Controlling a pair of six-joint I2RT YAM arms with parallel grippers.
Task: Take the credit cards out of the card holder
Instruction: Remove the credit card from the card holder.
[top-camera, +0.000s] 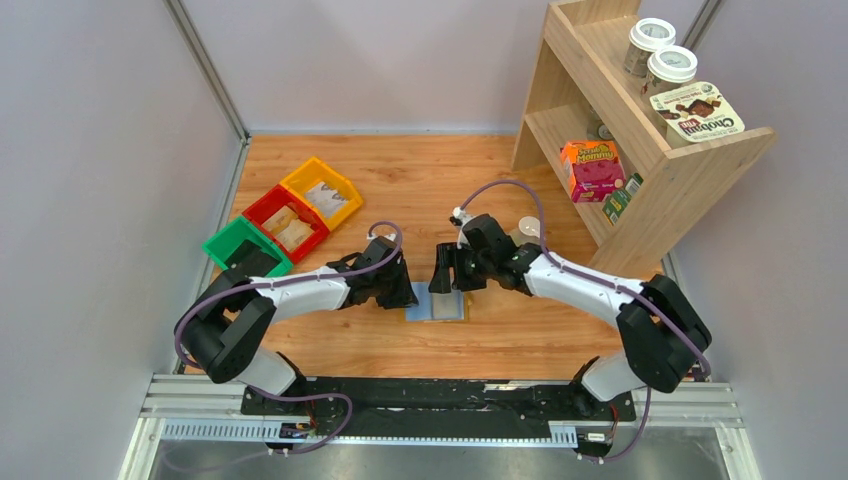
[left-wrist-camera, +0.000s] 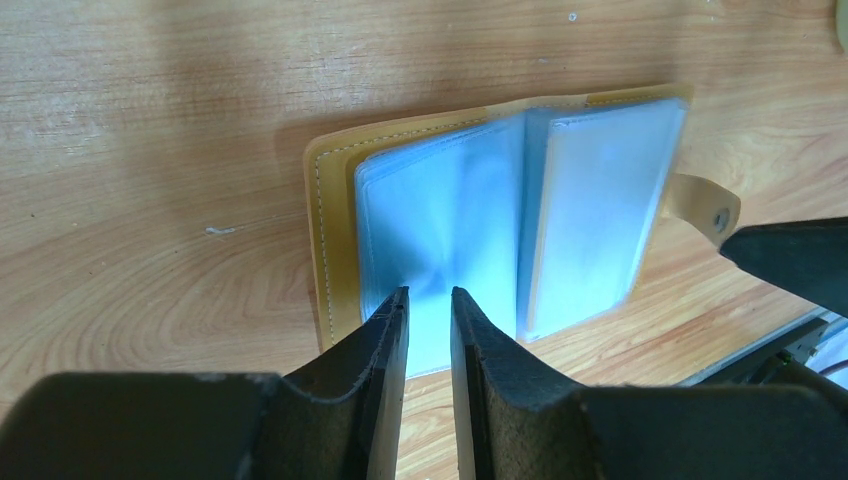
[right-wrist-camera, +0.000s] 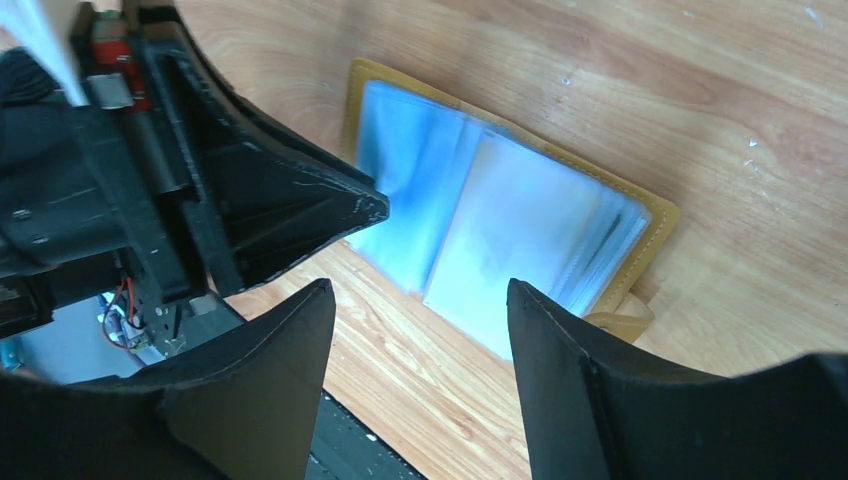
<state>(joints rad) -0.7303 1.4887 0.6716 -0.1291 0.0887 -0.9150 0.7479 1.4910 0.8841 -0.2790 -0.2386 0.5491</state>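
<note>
The card holder (left-wrist-camera: 335, 230) lies open and flat on the tabletop (left-wrist-camera: 150, 120), between the two arms, clear blue-tinted sleeves fanned to either side of its spine. The credit cards (left-wrist-camera: 598, 200) sit inside those sleeves; single cards cannot be told apart.

The left gripper (left-wrist-camera: 428, 300) is the nearer one. Its tips rest at the near edge of the left-hand page, set narrow, and wood shows through the slit, so it seems to pin the page, not pinch it. The spine runs straight away from those tips. The right gripper (right-wrist-camera: 420, 295) hangs above the holder's near edge, spread wide and empty, with the right-hand page just ahead of its fingers. That page's open edge, on the side of the snap tab (left-wrist-camera: 705, 205), is probably where it must come down.

The top view shows only a pale patch between the grippers. Both wrist views show a left finger at the page.
</note>
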